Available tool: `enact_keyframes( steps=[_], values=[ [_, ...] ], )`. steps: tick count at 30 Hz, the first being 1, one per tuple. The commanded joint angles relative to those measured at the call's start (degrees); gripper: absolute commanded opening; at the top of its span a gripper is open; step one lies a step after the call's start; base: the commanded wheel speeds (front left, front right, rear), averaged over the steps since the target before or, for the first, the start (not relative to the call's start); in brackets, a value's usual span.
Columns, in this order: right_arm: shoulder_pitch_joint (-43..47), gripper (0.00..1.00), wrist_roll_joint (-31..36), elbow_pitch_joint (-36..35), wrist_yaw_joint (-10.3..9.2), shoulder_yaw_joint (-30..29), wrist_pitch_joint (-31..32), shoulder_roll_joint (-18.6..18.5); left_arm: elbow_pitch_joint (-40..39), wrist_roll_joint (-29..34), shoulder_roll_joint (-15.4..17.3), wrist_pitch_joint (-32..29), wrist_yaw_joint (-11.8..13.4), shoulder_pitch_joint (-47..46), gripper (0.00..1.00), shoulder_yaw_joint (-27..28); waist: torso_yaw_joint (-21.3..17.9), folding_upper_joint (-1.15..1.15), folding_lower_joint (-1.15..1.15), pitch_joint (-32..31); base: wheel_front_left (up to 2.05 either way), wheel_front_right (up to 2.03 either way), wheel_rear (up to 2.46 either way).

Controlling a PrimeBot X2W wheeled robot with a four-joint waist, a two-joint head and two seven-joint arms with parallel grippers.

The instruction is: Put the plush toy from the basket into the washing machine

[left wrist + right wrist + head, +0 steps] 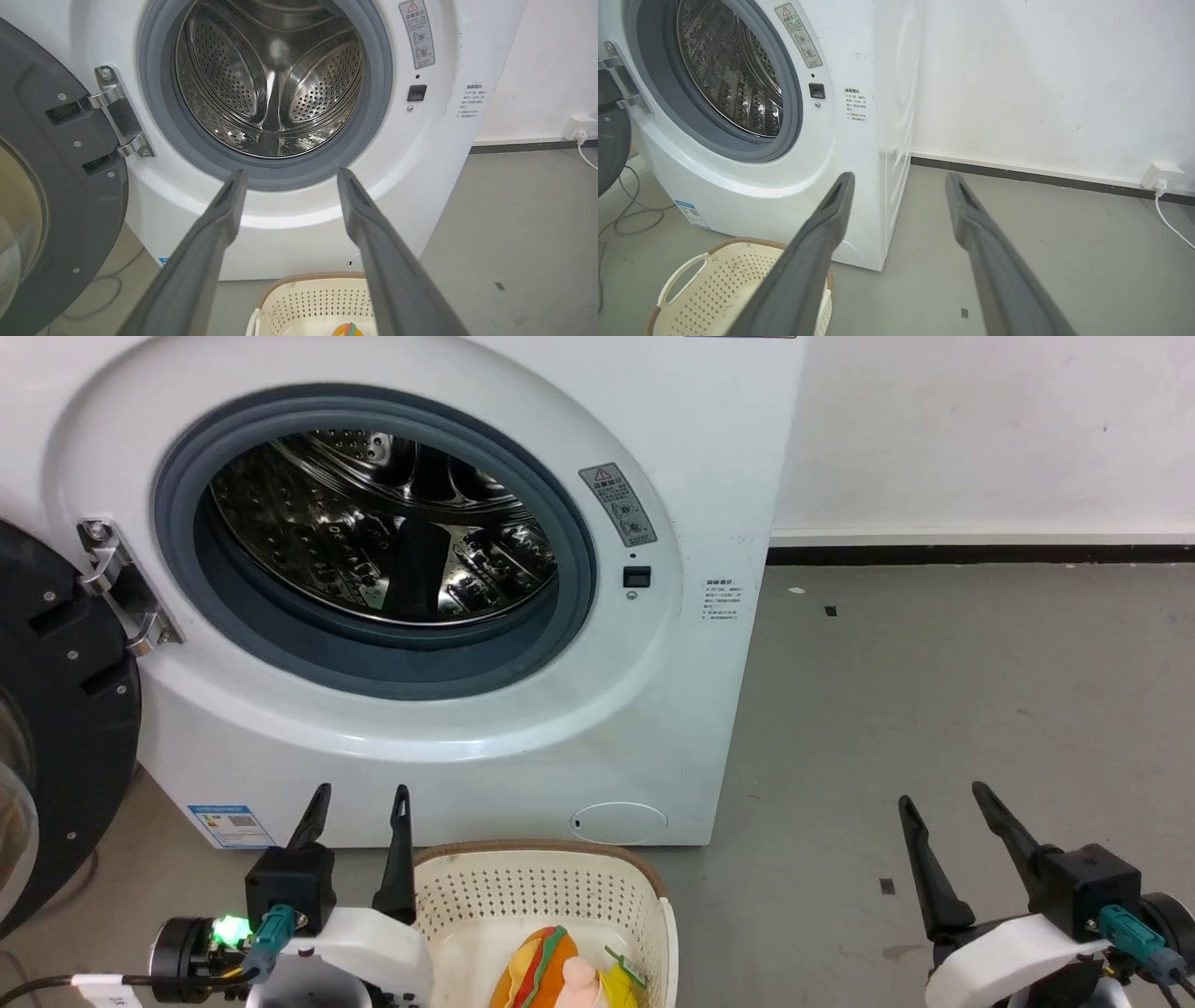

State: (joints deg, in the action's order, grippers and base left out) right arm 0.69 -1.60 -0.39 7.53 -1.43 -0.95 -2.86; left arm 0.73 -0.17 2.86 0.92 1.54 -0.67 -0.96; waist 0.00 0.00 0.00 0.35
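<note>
The plush toy (551,973), orange with green and red stripes and a peach-pink part, lies inside the cream basket (537,887) on the floor in front of the washing machine (597,709). The machine's round opening shows the steel drum (383,523), and its dark door (56,728) hangs open to the left. My left gripper (362,803) stands open just left of the basket, holding nothing. My right gripper (945,801) is open over bare floor far to the right. In the left wrist view the toy's orange top (348,330) peeks out in the basket (317,298).
Grey floor (934,709) stretches right of the machine to a white wall with a dark baseboard (980,553). A white wall socket with a cable (1160,179) sits at the right. Loose cables (626,219) lie on the floor left of the machine.
</note>
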Motion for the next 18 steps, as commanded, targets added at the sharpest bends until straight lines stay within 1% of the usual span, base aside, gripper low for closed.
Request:
enact_keyframes(
  steps=[1,7,18],
  values=[
    [0.00,1.00,-0.52,-0.28,0.00,-0.40,-0.64,0.00,0.46,-0.25,0.01,0.61,0.45,-0.68,1.00,-0.24,0.01,0.00,0.00,0.11,0.00,0.00,0.00],
    [-0.39,1.00,-1.01,-0.71,-0.01,-1.14,-1.35,0.00,2.55,-0.38,0.05,1.33,0.68,-2.23,1.00,-0.82,-0.06,0.00,0.00,1.07,0.00,0.00,0.00],
    [-2.30,1.00,-1.36,-1.63,-0.01,-2.66,-2.67,0.00,9.80,-1.12,0.07,2.65,0.42,-7.54,1.00,-1.82,-0.65,0.00,0.00,5.16,0.00,0.00,0.00]
  ],
)
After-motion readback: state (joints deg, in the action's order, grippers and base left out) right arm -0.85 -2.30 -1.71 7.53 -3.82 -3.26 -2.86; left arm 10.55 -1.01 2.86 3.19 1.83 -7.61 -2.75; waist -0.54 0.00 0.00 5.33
